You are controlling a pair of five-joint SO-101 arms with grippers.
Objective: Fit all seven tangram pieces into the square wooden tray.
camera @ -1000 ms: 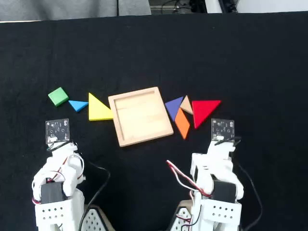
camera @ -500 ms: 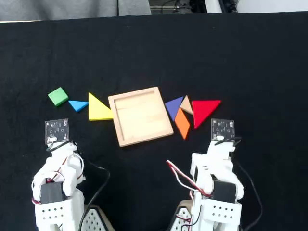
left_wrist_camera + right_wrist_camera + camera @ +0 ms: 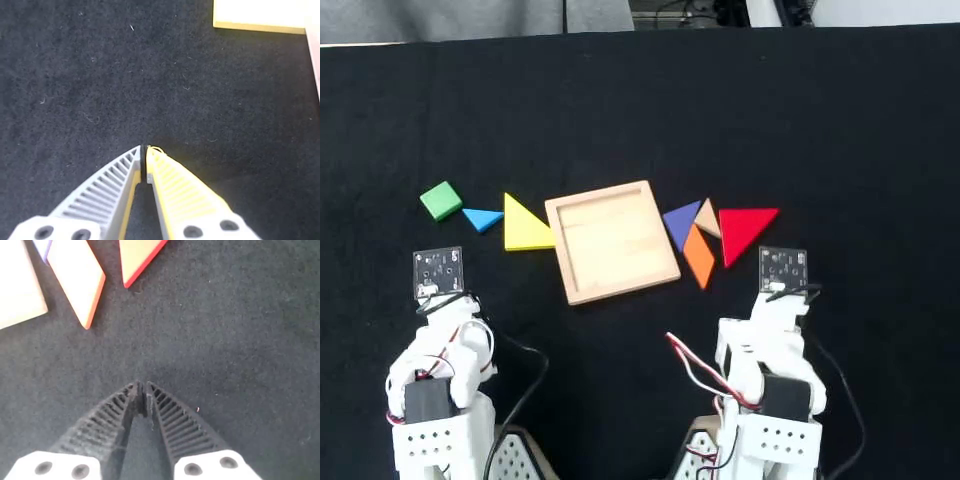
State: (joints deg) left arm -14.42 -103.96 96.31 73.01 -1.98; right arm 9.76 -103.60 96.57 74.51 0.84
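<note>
The square wooden tray (image 3: 611,240) lies empty at the table's middle. To its left lie a yellow triangle (image 3: 523,226), a small blue triangle (image 3: 481,218) and a green square (image 3: 441,200). To its right are a purple triangle (image 3: 682,224), an orange parallelogram (image 3: 699,255), a small tan triangle (image 3: 708,219) and a red triangle (image 3: 742,232). My left gripper (image 3: 145,148) is shut over bare cloth, with the yellow triangle's edge (image 3: 257,13) ahead. My right gripper (image 3: 141,387) is shut, short of the orange parallelogram (image 3: 75,276) and red triangle (image 3: 137,255).
Black cloth covers the table (image 3: 640,120). Both arms sit folded at the near edge, the left arm (image 3: 435,370) and the right arm (image 3: 767,370). A grey surface and cables lie beyond the far edge.
</note>
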